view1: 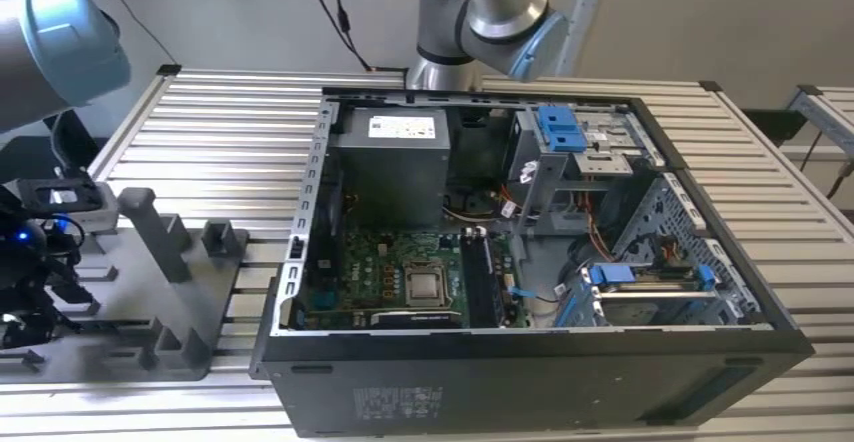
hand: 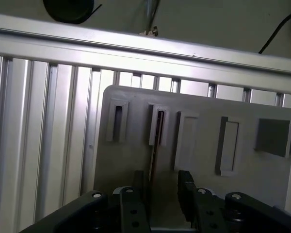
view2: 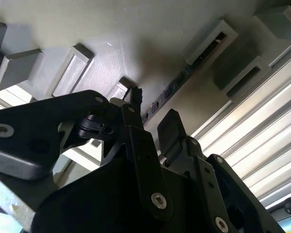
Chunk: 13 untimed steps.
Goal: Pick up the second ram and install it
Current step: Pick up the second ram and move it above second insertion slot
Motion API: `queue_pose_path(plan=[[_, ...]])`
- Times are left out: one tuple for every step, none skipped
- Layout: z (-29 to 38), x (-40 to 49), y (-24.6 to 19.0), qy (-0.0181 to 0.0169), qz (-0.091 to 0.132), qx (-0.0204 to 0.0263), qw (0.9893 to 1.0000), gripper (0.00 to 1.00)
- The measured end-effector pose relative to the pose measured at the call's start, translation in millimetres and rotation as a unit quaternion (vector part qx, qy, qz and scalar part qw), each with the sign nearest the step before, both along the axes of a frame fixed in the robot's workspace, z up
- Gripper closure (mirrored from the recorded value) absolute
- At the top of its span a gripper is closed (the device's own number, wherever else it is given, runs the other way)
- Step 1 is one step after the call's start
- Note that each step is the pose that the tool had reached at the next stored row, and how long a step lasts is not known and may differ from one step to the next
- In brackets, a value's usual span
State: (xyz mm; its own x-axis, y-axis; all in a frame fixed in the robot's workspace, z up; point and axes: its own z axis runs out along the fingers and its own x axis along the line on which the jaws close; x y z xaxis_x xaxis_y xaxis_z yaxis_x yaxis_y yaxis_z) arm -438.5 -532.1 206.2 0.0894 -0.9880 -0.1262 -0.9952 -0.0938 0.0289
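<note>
The pincer (hand: 161,175) stands apart, its two dark fingers (hand: 138,191) with a clear gap between them and nothing clamped in it. I judge the gap is kept wider than the card is thick so that one finger can pass on each flat face.

Straight ahead of the pincer, in line with that gap, is the second ram (hand: 156,141). It is a thin card seen edge-on, upright in a narrow slot (hand: 158,127) of the grey fixture tray (hand: 131,160). Its near end runs in between the fingers, closer to one than the other, and no touch shows. In the second wrist view the pincer (view2: 153,104) straddles the near end of the second ram (view2: 172,87), with the dark chips visible along the strip. Whether the fingertips are down at the card's level or just above it I cannot tell.

Standing on edge in the slot most likely keeps the card steady and presents its faces for a squeeze. So the ram is not yet lifted.

Further out, other slots and raised blocks lie to either side of the pincer on the fixture tray (view2: 136,43). The tray rests on the slatted metal worktop (hand: 39,121). The open computer case (view1: 534,372) sits well apart from the pincer, beside the fixture tray (view1: 120,312) on the same worktop (view1: 200,112).
</note>
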Motion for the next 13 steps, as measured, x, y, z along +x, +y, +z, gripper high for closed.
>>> queue_pose_path(plan=[[-1.0,0.0,-0.3,0.0001,0.000,-0.0001,1.0000,0.58],[-2.0,0.0,-0.6,0.0002,0.000,-0.0001,1.0000,0.58],[-3.3,0.1,-0.7,0.0001,0.000,0.0000,1.0000,0.58],[-4.6,0.0,-0.7,0.0002,0.000,-0.0001,1.0000,0.58],[-5.9,-0.1,-0.8,0.0003,0.000,-0.0001,1.0000,0.58],[-7.1,-0.2,-0.8,0.0003,0.000,-0.0001,1.0000,0.58],[-8.3,-0.2,-0.9,0.0002,0.000,-0.0001,1.0000,0.58],[-9.3,-0.7,-0.9,0.0003,0.000,-0.0002,1.0000,0.58],[-10.3,-1.0,-0.9,0.0003,0.000,-0.0002,1.0000,0.58],[-11.1,-1.2,-0.9,0.0003,0.000,-0.0002,1.0000,0.58],[-11.9,-1.6,-0.9,0.0002,0.000,-0.0001,1.0000,0.58],[-12.8,-2.0,-0.8,0.0002,0.000,-0.0001,1.0000,0.58],[-13.4,-2.1,-0.9,0.0003,0.000,-0.0001,1.0000,0.58]])
